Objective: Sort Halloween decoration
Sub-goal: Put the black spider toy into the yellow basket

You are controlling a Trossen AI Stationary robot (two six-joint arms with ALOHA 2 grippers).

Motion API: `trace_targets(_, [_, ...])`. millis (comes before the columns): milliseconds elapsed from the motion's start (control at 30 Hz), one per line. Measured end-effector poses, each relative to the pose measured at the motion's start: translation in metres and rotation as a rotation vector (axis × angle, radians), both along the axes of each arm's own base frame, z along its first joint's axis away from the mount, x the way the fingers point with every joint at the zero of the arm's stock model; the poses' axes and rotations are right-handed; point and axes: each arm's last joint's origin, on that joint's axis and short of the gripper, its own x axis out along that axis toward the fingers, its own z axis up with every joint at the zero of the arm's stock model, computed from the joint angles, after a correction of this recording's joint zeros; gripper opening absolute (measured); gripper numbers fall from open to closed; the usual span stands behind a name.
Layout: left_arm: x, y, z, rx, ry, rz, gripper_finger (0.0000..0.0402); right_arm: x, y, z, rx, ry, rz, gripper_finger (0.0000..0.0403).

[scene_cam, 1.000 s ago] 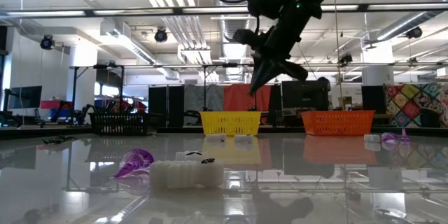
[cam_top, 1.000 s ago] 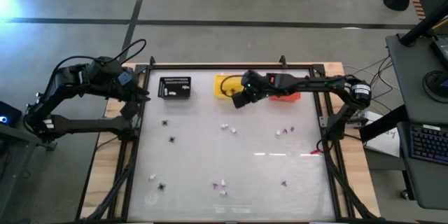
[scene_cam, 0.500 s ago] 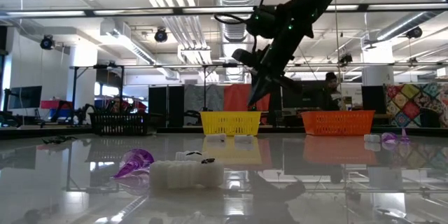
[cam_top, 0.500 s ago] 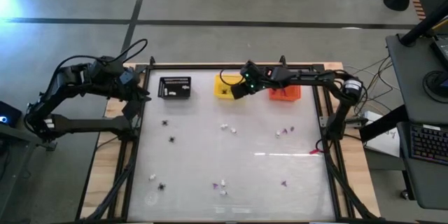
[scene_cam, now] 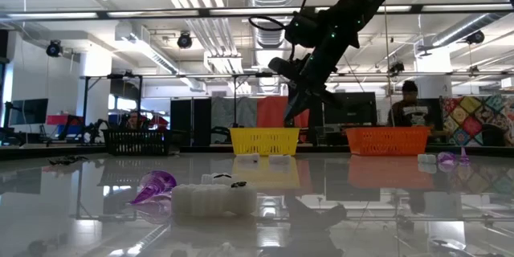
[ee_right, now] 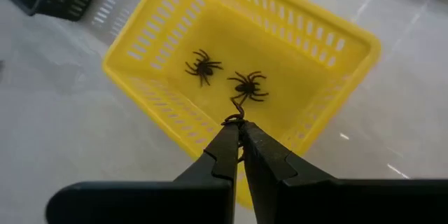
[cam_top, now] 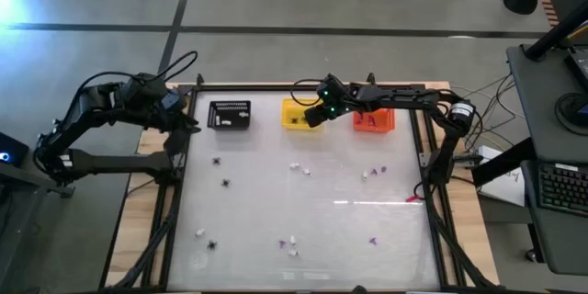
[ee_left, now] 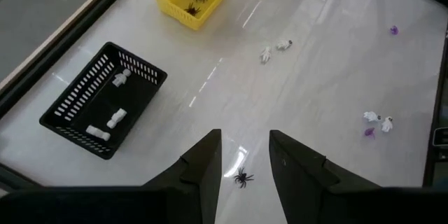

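Observation:
My right gripper [ee_right: 236, 131] slants down over the yellow basket [cam_top: 296, 115], shut on a black spider [ee_right: 247, 87]. Two other black spiders lie on the basket's floor. My left gripper [ee_left: 245, 155] stands open and high at the table's left side, near the black basket [ee_left: 105, 101], which holds white bits [ee_left: 115, 117]. Loose on the table lie black spiders [cam_top: 226, 182], white bits [cam_top: 296, 166] and purple bits [cam_top: 373, 239]. My right gripper pinches one curled leg [ee_right: 235, 117] of the black spider between its two fingertips. The fingers come slanting down over the basket's near rim. The spider is at the fingertips, above the yellow basket's floor.
An orange basket [cam_top: 373, 121] stands to the right of the yellow one, under my right arm. One spider [ee_left: 243, 177] lies on the table below my left gripper. A person [scene_cam: 409, 112] stands in the room behind the table.
My right gripper has moved toward the table's far edge and a little down, from the table in front of the yellow basket to over it, carrying the spider.

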Motion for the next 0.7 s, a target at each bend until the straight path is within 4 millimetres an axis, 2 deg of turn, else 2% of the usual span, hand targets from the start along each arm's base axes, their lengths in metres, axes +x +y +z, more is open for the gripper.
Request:
trace_targets(267, [0.005,0.002,-0.001,-0.027,0.014,0.022,0.0103,0.0,-0.004,0.002,-0.024,-0.021,0.045,0.0077])
trace_targets(433, [0.006,0.002,-0.002,-0.039,0.013,0.029,0.0103,0.001,-0.005,0.004,-0.034,-0.038,0.046,0.01])
trace_targets(533, [0.006,0.001,-0.002,-0.088,0.004,0.024,0.0103,0.005,-0.007,0.013,-0.043,-0.051,0.047,0.0104])
trace_targets(700, [0.005,-0.001,-0.008,-0.171,0.024,0.033,0.0103,0.012,-0.011,0.044,-0.113,-0.042,0.127,0.0103])
